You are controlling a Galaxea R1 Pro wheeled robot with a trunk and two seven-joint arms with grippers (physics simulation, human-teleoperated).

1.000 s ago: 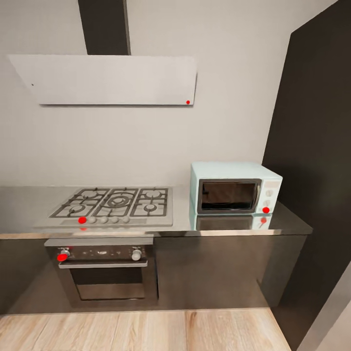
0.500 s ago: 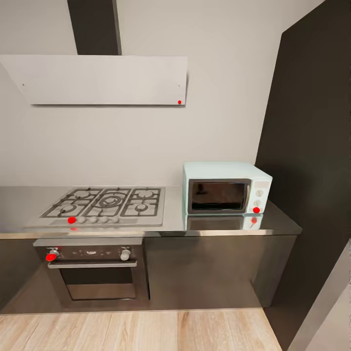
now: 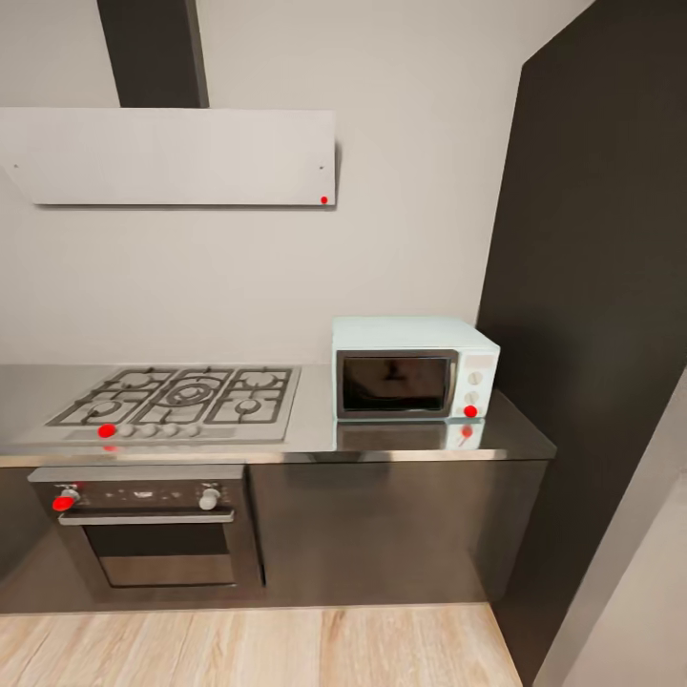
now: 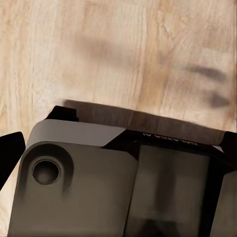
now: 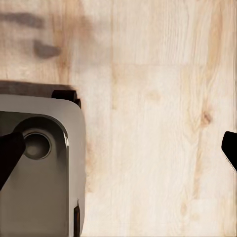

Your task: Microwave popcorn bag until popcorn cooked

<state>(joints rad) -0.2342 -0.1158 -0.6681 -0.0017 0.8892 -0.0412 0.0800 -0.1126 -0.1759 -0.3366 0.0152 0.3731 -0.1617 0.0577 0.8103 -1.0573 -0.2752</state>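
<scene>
Microwave [image 3: 412,368] on countertop [image 3: 315,434]

1. The pale blue box microwave [image 3: 414,367] stands on the smooth grey steel-like countertop [image 3: 315,439], right of centre in my head view.
2. The steel gas hob [image 3: 176,401] lies on that countertop, left of the microwave.
3. The built-in steel oven [image 3: 148,530] sits under the hob, at lower left.
4. The flat white hood [image 3: 167,156] hangs above the hob, at upper left.
5. The tall dark cabinet [image 3: 596,334] fills the right edge.
6. The pale wood plank floor [image 3: 248,649] runs along the bottom, before the cabinets.

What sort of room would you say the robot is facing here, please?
A kitchen, quite clearly: a gas hob is set into a grey countertop, a built-in oven sits below it, and a pale blue microwave stands on the worktop.
</scene>
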